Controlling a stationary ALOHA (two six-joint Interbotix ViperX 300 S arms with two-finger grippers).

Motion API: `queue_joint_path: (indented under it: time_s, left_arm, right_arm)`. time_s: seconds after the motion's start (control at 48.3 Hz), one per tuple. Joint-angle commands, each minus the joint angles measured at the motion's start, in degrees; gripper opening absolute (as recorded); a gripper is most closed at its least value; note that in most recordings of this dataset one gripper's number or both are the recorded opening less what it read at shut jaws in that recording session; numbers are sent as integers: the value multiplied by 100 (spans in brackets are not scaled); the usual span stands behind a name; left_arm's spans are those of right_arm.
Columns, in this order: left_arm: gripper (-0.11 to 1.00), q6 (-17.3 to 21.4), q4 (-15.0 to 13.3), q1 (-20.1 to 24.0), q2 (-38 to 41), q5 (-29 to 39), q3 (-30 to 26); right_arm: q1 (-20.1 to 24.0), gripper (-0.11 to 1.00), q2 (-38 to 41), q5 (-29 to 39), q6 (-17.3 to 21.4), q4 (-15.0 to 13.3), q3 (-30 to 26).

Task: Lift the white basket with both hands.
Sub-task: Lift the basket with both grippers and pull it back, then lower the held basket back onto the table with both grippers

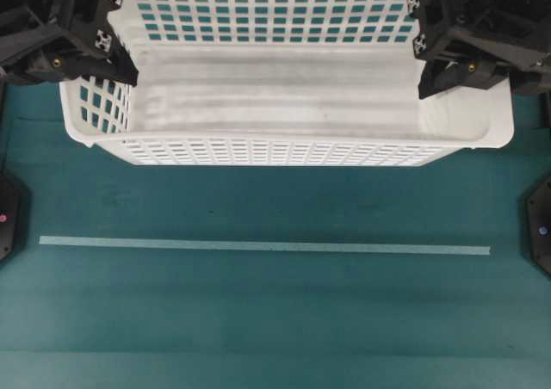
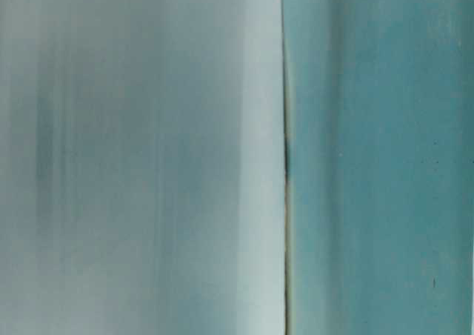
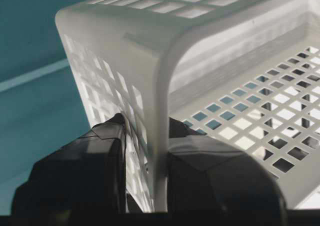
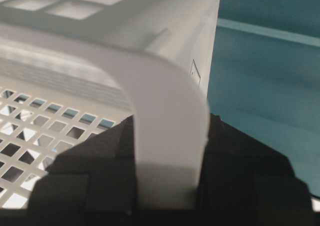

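Basket (image 1: 284,88) at top of overhead view, over teal table (image 1: 275,320), held between both arms; near wall hangs above pale tape strip (image 1: 258,246). Left gripper (image 1: 120,66) clamped on basket's left end wall, one finger (image 3: 85,176) outside, other inside, rim pinched between. Right gripper (image 1: 430,75) closed same way on right end rim, fingers (image 4: 250,171) either side. Table-level view blurred, nothing readable.

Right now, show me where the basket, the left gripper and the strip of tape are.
basket (image 1: 284,151): overhead view, near long wall.
left gripper (image 3: 145,186): left wrist view, between its fingertips at the basket's end wall.
strip of tape (image 1: 258,246): overhead view, its middle.
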Motion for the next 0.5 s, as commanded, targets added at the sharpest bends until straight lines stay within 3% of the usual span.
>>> queue_joint_path:
  time_s: [0.0,0.29,0.476]
  left_arm:
    - [10,281,26,9,-79,-70,-9]
    - [10,290,26,9,-176,-97,448]
    - [10,378,44,70,-255,-229,932]
  right_arm:
    - [141,20,62,-105,-422,44,-18]
    - [132,20,62,-369,-439,44,290]
    - [123,20,53,-615,-633,35,791]
